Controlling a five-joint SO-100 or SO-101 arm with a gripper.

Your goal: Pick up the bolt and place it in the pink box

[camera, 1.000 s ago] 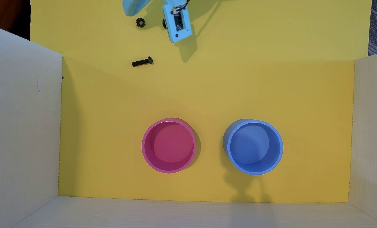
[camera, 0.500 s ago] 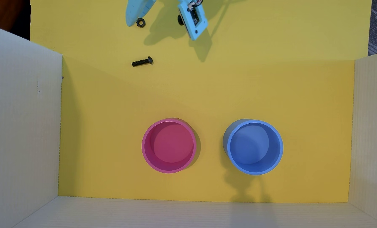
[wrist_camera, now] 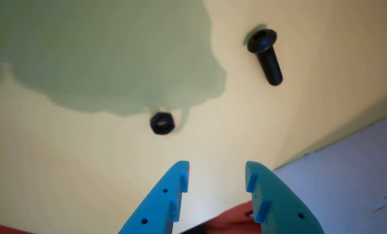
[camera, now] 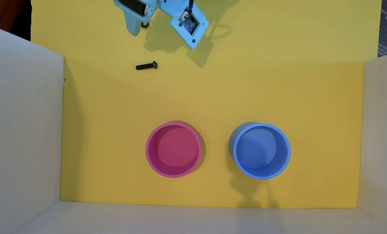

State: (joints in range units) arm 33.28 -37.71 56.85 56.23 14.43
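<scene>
I see the bolt (camera: 146,65), black with threaded shaft and rounded head, lying flat toward the desk's far edge; my gripper (wrist_camera: 217,170) gapes apart, empty.

The bolt (camera: 146,65) (wrist_camera: 265,55) lies flat on its side on the yellow sheet, black, with a threaded shaft and a rounded head. In the overhead view its head points right and its shaft left; from my wrist view it sits up and to the right, head farthest from me. The pink box (camera: 173,149) is a round pink cup standing upright, open mouth up, nothing inside it. In the overhead view it stands well apart from the bolt, lower down.
</scene>
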